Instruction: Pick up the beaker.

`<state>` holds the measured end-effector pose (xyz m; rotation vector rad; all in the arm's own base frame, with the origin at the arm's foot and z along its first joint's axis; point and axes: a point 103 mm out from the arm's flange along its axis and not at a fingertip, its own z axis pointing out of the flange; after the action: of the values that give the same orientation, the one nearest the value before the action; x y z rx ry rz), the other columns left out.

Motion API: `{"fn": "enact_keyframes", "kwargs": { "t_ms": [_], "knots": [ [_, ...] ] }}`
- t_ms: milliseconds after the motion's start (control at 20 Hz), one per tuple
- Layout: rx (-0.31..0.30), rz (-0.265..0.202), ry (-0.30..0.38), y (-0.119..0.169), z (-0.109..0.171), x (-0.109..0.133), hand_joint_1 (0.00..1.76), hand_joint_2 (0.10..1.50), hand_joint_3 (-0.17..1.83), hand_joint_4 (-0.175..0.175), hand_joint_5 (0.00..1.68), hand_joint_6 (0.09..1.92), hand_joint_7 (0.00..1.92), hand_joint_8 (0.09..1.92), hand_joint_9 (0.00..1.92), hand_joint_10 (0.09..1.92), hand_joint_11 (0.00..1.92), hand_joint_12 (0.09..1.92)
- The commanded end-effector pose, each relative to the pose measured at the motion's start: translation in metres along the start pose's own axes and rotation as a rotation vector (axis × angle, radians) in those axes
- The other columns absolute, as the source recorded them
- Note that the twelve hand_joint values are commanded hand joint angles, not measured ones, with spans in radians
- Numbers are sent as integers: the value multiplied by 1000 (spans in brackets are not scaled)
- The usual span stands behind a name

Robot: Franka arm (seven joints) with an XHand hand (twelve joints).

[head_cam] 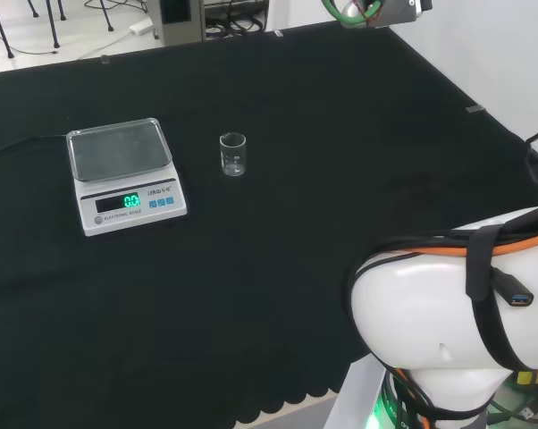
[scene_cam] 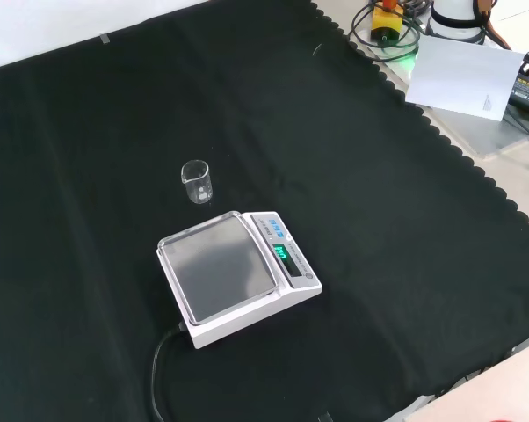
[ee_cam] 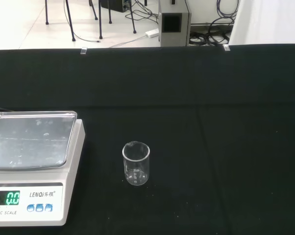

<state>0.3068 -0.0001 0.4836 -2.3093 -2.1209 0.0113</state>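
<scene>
While small clear glass beaker (head_cam: pixel 233 154) stands upright on black cloth (head_cam: pixel 296 250), nothing touches it. Head view: beaker just right of white digital scale with steel pan (head_cam: pixel 124 174), apart from it, no contact. Front view: beaker (scene_cam: pixel 196 181) sits beyond scale (scene_cam: pixel 236 275), near its far corner. Wrist view: beaker (ee_cam: pixel 136 163) looks empty, beside scale (ee_cam: pixel 32 166). Black cable (scene_cam: pixel 163 374) leaves scale's near side. Finger state: cannot tell.
</scene>
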Motion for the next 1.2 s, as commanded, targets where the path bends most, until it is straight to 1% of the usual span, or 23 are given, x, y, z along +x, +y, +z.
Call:
{"fn": "enact_keyframes", "kwargs": {
  "t_ms": [50, 100, 150, 200, 300, 500, 850, 1200],
  "knots": [
    [-185, 123, 73, -70, -111, -78, 676, 837, 251, -13, 335, 123, 296, 362, 403, 518, 97, 1295],
    [-194, 130, 79, -71, -113, -83, 673, 841, 310, -22, 376, 135, 293, 492, 415, 658, 99, 1383],
    [-183, 135, 80, -68, -110, -85, 672, 832, 361, -27, 398, 142, 276, 593, 414, 746, 100, 1426],
    [-180, 131, 76, -65, -104, -85, 671, 824, 394, -30, 410, 146, 263, 654, 413, 794, 101, 1446],
    [-167, 124, 78, -57, -92, -84, 672, 805, 447, -34, 420, 153, 245, 722, 411, 834, 102, 1464],
    [-154, 115, 78, -43, -70, -83, 673, 792, 476, -36, 425, 157, 239, 749, 411, 847, 107, 1469],
    [-114, 101, 99, -22, -42, -79, 677, 788, 488, -38, 432, 164, 245, 756, 413, 849, 110, 1468],
    [-110, 77, 117, 0, -16, -70, 681, 785, 496, -40, 436, 170, 253, 761, 416, 851, 114, 1467]
  ]
}}
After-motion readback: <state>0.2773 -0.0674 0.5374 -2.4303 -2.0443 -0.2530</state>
